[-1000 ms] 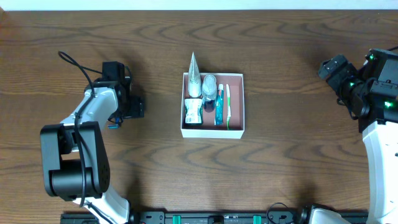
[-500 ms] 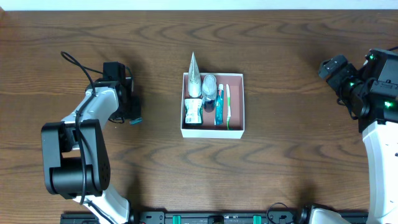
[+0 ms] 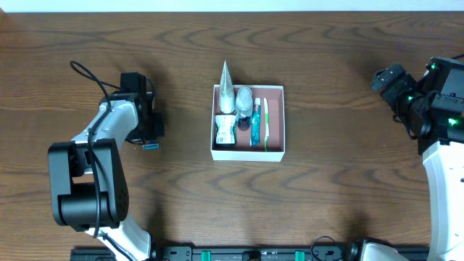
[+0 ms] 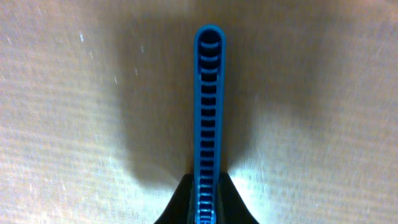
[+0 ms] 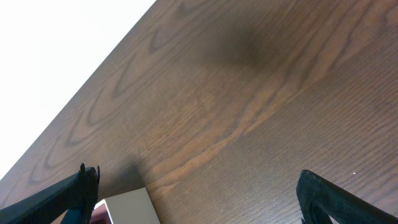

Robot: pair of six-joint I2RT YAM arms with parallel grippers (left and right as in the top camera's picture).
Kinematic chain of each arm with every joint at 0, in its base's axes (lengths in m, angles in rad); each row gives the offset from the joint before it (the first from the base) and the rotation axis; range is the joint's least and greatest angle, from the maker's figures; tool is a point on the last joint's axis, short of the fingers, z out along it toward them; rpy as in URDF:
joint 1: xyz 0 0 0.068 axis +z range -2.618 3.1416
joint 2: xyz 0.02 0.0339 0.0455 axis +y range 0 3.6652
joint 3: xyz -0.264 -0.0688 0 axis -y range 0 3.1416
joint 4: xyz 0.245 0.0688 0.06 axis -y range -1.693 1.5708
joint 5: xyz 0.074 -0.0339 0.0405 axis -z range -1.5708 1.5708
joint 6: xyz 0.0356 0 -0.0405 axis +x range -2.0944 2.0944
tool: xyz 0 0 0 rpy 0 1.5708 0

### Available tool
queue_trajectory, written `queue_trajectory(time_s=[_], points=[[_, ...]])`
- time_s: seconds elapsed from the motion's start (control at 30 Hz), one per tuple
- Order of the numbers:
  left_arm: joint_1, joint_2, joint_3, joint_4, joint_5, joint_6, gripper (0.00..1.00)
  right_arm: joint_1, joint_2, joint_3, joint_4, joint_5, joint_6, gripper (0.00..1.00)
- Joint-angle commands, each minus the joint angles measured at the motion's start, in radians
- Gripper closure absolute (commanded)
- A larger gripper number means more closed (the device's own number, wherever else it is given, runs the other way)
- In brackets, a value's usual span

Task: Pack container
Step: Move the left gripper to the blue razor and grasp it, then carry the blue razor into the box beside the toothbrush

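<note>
- Blue ribbed plastic strip (image 4: 209, 106) sits clamped in my left gripper (image 4: 203, 210). The jaws are closed hard on its near end, and the rest juts out over the wooden table (image 3: 326, 188).
- From overhead, that strip shows as a small blue sliver on the near side of my left fingers, at the left of the scene. I cannot tell whether it touches the wood.
- At mid-table, well apart from the strip, is the container (image 3: 246, 154), with white walls and a reddish-brown floor.
- Inside it, a white packet (image 3: 225, 132) lies at the left and a silver tube (image 3: 227, 87) pokes past the far wall. A blue item (image 3: 255, 127) and a toothbrush (image 3: 266, 119) lie to their right.
- Farther back on the right, my right gripper (image 5: 196, 180) hangs with its jaws spread wide, holding nothing.
</note>
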Motion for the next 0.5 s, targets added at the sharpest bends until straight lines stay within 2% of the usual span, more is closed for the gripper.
queue_trajectory(time_s=[0.0, 0.17, 0.37, 0.47], points=[[-0.019, -0.008, 0.055, -0.044, -0.003, -0.020, 0.94, -0.003, -0.005, 0.006, -0.001, 0.008, -0.005, 0.01], [-0.071, -0.119, 0.125, -0.104, 0.005, -0.019, 0.94, -0.003, -0.005, 0.006, -0.001, 0.008, -0.005, 0.01], [-0.168, -0.327, 0.198, -0.124, 0.119, -0.019, 0.94, -0.003, -0.005, 0.006, -0.001, 0.008, -0.005, 0.01], [-0.238, -0.440, 0.222, -0.119, 0.126, -0.039, 0.94, -0.003, -0.005, 0.006, -0.001, 0.008, -0.005, 0.01]])
